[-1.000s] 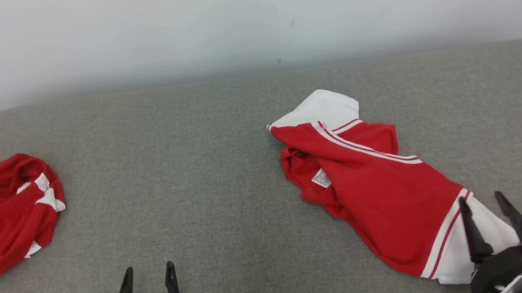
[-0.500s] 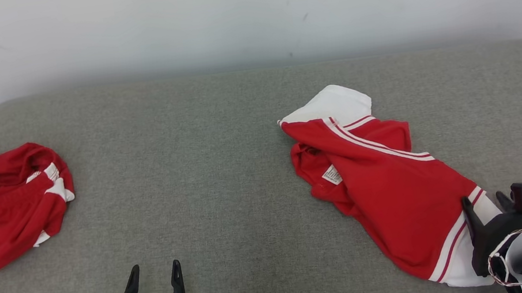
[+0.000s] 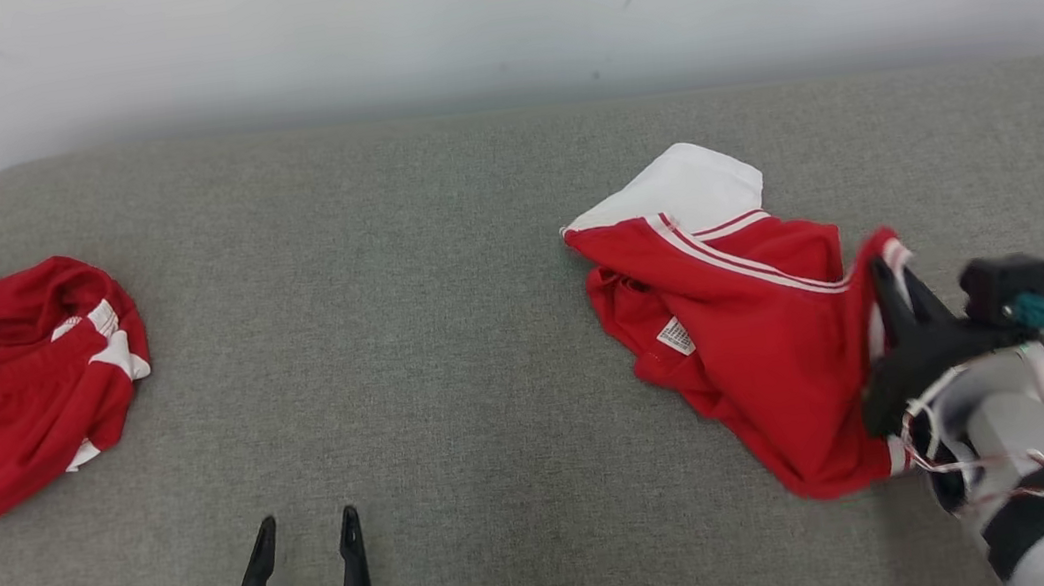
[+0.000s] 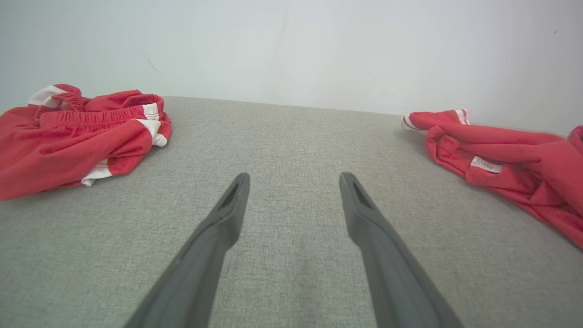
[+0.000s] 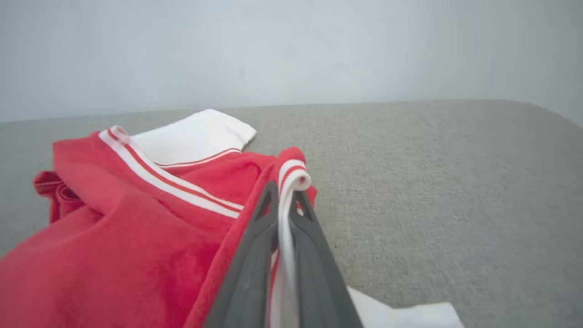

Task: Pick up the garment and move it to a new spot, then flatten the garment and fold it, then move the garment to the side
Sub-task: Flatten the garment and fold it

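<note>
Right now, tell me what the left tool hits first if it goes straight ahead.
The way looks free: the left tool points over bare grey cushion toward the wall, between the red shorts and the red shirt. Depth is unclear.

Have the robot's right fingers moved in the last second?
Yes. The right fingers, shut on the striped end of the shirt, have moved away from the robot, closer to its white sleeve.

head: high, looking down over grey surface [image 3: 448, 343] | wrists: low, close, facing far wall [image 4: 291, 45] | shared: right garment [image 3: 761, 342]
</note>
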